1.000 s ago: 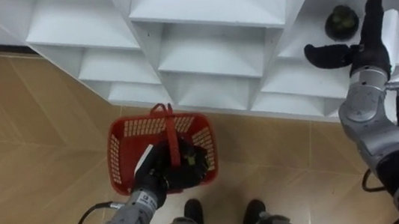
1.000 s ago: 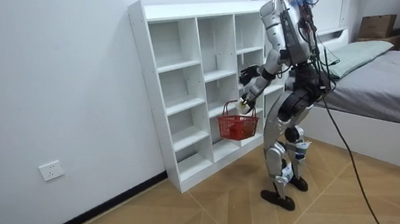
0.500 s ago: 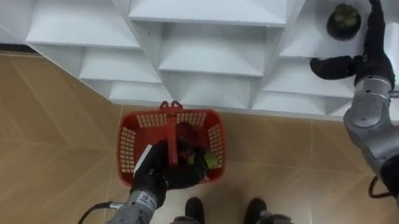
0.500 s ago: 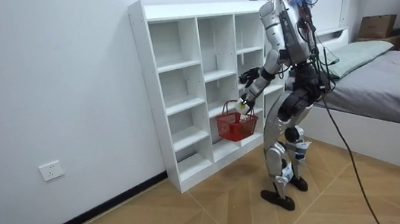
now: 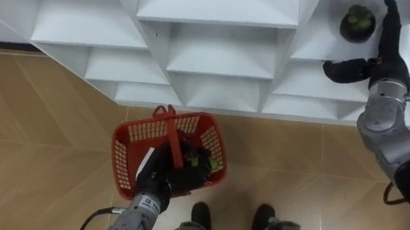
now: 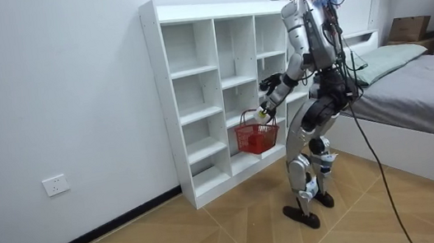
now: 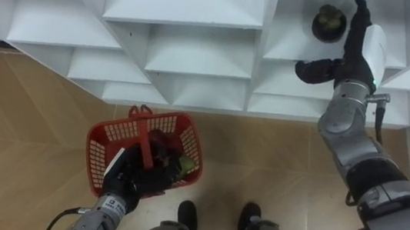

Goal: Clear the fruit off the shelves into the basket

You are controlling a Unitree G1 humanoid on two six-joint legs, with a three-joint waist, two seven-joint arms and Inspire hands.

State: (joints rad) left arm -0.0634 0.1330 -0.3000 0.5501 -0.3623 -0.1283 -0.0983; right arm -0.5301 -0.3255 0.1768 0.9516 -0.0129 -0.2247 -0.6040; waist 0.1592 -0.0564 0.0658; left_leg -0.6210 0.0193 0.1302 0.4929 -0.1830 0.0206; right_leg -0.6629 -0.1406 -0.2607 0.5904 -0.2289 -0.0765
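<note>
A dark round fruit sits on a white closet shelf at the upper right; in the right eye view the fruit lies just left of my fingers. My right hand is open, its fingers straight beside the fruit and its thumb spread below it, not touching it. Low at the left, my left hand is shut on the handle of a red basket that hangs above the floor. A few fruits lie in the basket, partly hidden by the hand. In the room view I stand facing the closet.
The white closet's empty compartments span the top of the eye views. Wooden floor lies below and to the left. In the room view a bed stands behind me at the room view's right.
My right hand has drawn a little lower and to the right of the fruit. The basket has swung slightly in my left hand and the head camera has shifted.
</note>
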